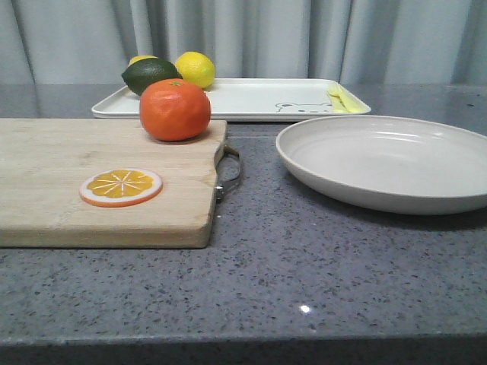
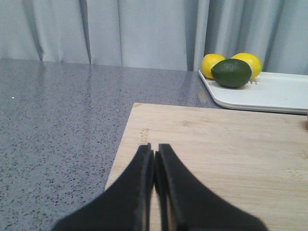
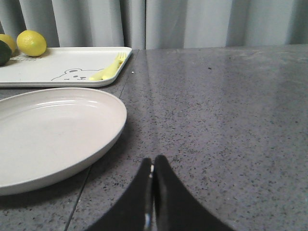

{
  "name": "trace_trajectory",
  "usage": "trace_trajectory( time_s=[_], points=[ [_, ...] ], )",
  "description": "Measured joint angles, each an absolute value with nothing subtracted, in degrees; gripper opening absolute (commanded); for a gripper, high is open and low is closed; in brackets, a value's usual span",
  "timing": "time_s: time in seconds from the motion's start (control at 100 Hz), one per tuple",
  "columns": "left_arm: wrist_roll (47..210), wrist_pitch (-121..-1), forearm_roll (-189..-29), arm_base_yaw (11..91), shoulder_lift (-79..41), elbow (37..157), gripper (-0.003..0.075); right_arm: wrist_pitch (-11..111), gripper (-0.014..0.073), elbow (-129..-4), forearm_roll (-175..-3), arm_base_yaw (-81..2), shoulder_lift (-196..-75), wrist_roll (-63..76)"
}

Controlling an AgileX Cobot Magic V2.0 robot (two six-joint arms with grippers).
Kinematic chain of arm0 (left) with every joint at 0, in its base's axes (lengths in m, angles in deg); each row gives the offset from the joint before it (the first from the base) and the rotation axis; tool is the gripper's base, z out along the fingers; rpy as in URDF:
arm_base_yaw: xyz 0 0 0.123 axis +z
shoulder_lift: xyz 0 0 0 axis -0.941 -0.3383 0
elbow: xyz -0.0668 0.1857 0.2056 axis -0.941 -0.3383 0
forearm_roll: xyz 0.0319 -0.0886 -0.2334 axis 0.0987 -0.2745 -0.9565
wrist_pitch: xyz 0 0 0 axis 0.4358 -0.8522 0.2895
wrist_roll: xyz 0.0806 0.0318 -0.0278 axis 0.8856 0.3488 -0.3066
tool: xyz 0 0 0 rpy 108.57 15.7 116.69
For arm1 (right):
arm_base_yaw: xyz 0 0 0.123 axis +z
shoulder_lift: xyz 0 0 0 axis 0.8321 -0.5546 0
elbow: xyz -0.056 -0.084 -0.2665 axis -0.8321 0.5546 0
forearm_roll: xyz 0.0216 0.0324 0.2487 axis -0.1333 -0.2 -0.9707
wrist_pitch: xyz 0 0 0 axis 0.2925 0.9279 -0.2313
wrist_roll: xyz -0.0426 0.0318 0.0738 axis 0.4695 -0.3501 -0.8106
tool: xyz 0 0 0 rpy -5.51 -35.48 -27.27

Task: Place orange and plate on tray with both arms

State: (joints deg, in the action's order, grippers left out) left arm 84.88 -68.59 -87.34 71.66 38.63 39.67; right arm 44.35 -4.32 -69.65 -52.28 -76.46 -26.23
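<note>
The orange sits on the far right corner of the wooden cutting board. The off-white plate lies on the grey counter to the right; it also shows in the right wrist view. The white tray with the bear drawing lies behind both, and shows in both wrist views. My left gripper is shut and empty over the board's left part. My right gripper is shut and empty above the counter, beside the plate's rim. Neither gripper shows in the front view.
An orange slice lies on the board. A dark green fruit and two lemons sit on the tray's left end, a yellow fork on its right end. The board has a metal handle. Grey curtains hang behind.
</note>
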Motion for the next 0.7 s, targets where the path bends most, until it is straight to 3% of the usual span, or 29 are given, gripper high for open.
trace_trajectory(
  time_s=[0.26,0.35,0.7],
  points=[
    [84.9,-70.3,-87.3,71.7,38.6,39.6,-0.0019,42.5,-0.0022,-4.3,-69.6,-52.3,-76.5,-26.2],
    [84.9,-70.3,-87.3,71.7,38.6,39.9,-0.0019,42.5,-0.0069,-4.3,-69.6,-52.3,-76.5,-26.2],
    [84.9,-70.1,-87.3,71.7,33.2,46.7,-0.0019,47.3,-0.0057,-11.9,-69.6,-52.3,-80.8,-26.2]
  ],
)
